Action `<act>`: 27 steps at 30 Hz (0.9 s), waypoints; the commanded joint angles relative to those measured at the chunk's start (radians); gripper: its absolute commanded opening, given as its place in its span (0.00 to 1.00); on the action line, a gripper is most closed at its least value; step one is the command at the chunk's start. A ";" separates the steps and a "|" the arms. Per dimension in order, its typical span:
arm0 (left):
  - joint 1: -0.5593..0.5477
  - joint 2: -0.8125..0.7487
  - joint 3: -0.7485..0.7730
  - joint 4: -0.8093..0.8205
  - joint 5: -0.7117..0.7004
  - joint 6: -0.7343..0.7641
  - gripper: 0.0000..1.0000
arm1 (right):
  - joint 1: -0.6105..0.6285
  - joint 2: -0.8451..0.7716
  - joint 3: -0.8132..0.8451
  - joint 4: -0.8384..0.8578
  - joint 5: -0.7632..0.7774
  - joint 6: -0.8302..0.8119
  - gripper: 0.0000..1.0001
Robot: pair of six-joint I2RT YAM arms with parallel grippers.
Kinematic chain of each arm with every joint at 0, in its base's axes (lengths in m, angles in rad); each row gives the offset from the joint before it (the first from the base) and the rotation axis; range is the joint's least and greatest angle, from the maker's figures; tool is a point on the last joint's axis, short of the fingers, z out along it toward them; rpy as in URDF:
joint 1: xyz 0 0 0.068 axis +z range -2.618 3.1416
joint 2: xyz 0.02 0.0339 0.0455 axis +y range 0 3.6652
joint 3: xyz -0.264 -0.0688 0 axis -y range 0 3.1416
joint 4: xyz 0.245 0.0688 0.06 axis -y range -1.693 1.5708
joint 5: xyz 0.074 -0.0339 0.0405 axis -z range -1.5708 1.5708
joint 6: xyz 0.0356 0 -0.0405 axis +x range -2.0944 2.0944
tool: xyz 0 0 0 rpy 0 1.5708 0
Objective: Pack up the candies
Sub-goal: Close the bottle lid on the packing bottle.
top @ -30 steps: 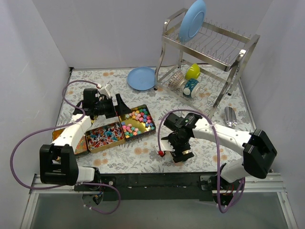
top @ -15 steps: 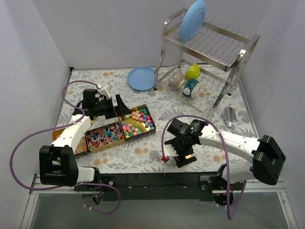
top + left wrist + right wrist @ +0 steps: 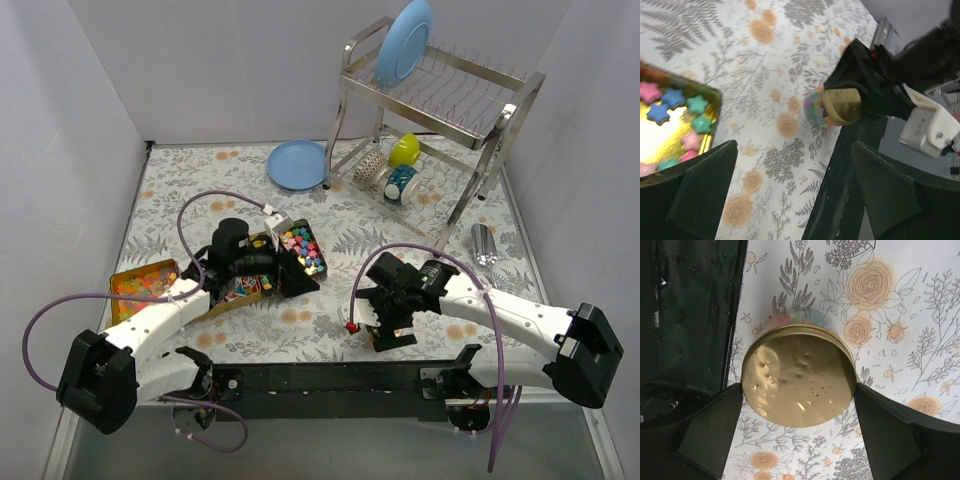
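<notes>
The candies (image 3: 302, 250) are small star-shaped sweets in mixed colours, lying in an open gold tin (image 3: 318, 250); they also show at the left of the left wrist view (image 3: 670, 112). More sweets fill a small jar (image 3: 814, 107) with a gold lid (image 3: 799, 380). My right gripper (image 3: 386, 328) is open around this jar at the lid, near the table's front edge; in its wrist view the fingers (image 3: 710, 430) are at both sides of the lid. My left gripper (image 3: 292, 268) is open and empty, above the tin's near end, pointing toward the jar.
A second tin (image 3: 236, 286) of red and blue sweets and a third tin (image 3: 140, 280) of orange ones lie left of the first. A dish rack (image 3: 440, 100) with a blue plate and mugs stands at the back right. Another blue plate (image 3: 296, 163) and a metal cup (image 3: 485, 245) lie on the table.
My left arm has swung right and forward over the tins, toward the right gripper. My right gripper has shifted slightly right and is open around the jar's lid.
</notes>
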 commanded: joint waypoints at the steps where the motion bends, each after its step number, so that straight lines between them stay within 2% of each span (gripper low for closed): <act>1: -0.169 -0.047 -0.094 0.223 -0.034 0.069 0.98 | -0.012 -0.038 0.070 -0.086 -0.034 0.093 0.98; 5: -0.286 -0.031 -0.192 0.416 -0.189 0.051 0.98 | -0.012 -0.053 0.079 -0.144 -0.037 0.125 0.98; 7: -0.349 -0.016 -0.241 0.497 -0.220 0.058 0.98 | -0.012 -0.061 0.074 -0.163 -0.024 0.130 0.98; 8: -0.377 -0.015 -0.305 0.596 -0.234 0.087 0.98 | -0.013 -0.076 0.072 -0.169 -0.011 0.142 0.98; 10: -0.479 0.020 -0.336 0.639 -0.333 0.136 0.98 | -0.019 -0.101 0.075 -0.183 0.013 0.153 0.98; 12: -0.518 0.065 -0.382 0.741 -0.401 0.147 0.98 | -0.021 -0.141 0.089 -0.193 0.024 0.173 0.98; 15: -0.573 0.204 -0.410 0.925 -0.436 0.185 0.98 | -0.047 -0.179 0.127 -0.169 0.065 0.246 0.98; 18: -0.605 0.382 -0.407 1.118 -0.456 0.219 0.98 | -0.143 -0.176 0.175 -0.137 0.131 0.367 0.98; 22: -0.633 0.567 -0.350 1.281 -0.488 0.230 0.98 | -0.292 -0.141 0.241 -0.134 -0.017 0.380 0.98; 25: -0.654 0.679 -0.314 1.387 -0.459 0.250 0.98 | -0.363 -0.101 0.255 -0.140 -0.100 0.383 0.80; 27: -0.670 0.755 -0.300 1.467 -0.447 0.256 0.98 | -0.370 -0.093 0.246 -0.137 -0.134 0.378 0.79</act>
